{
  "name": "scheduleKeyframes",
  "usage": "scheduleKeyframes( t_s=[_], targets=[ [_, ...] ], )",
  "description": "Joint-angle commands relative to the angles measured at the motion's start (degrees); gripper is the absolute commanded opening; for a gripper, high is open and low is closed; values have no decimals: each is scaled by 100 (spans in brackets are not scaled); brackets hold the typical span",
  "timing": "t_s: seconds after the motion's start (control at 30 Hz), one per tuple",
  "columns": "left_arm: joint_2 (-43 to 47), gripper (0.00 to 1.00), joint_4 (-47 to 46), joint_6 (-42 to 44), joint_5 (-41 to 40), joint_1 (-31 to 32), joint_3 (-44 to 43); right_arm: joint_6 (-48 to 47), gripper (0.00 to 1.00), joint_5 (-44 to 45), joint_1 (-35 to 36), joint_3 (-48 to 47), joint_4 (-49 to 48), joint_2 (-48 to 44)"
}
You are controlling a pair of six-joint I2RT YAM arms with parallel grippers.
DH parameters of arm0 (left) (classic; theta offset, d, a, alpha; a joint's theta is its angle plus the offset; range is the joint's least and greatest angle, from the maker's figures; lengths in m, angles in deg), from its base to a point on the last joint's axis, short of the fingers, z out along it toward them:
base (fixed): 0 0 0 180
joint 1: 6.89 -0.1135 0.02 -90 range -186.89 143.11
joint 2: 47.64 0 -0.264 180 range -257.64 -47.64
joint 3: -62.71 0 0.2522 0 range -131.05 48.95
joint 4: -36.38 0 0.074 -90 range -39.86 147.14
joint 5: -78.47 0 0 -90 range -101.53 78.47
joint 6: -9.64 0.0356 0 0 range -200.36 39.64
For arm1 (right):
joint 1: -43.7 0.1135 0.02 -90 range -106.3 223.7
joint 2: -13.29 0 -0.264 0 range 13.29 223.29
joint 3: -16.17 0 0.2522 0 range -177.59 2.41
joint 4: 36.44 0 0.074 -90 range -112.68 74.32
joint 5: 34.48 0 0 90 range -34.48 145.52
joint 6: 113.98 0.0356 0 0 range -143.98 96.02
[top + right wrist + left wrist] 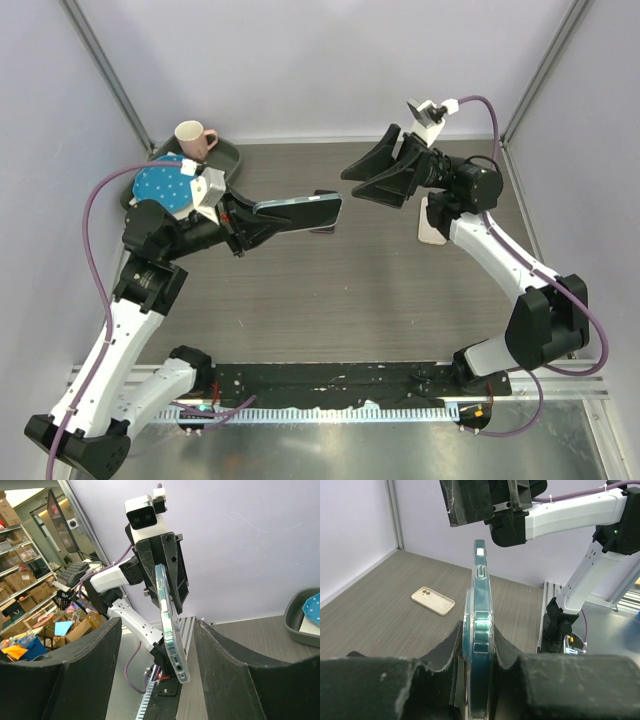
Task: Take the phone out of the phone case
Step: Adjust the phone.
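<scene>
A teal phone in a clear phone case (298, 208) hangs edge-up above the middle of the table. My left gripper (247, 217) is shut on its left end; in the left wrist view the fingers (447, 645) press both flat faces of the cased phone (481, 605). My right gripper (352, 184) is open, level with the phone's free right end and just clear of it. In the right wrist view the phone (167, 620) stands between the spread fingers (100, 650) with a gap on each side.
A beige phone-shaped item (432, 222) lies flat on the table by the right arm, also seen in the left wrist view (433, 601). A dark tray (232, 158) at the back left holds a pink mug (194, 139) and a blue dotted disc (165, 186).
</scene>
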Motion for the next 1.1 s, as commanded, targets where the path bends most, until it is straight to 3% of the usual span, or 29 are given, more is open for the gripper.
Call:
scheduleKeyframes(
  t_s=[0.0, 0.27, 0.77, 1.07],
  targets=[
    [108, 0, -582, -68, 60, 8, -278, 175, 65, 50, -39, -219, -1963, 73],
    [81, 0, -582, -103, 34, -27, -348, 131, 58, -29, 470, -16, -1999, 398],
    [195, 0, -626, -77, 95, -80, -173, 789, 4, 489, 656, -78, -1990, 372],
    [178, 0, -442, 433, 288, -80, 407, 879, 1, 165, 1025, -43, -1981, -128]
  ],
)
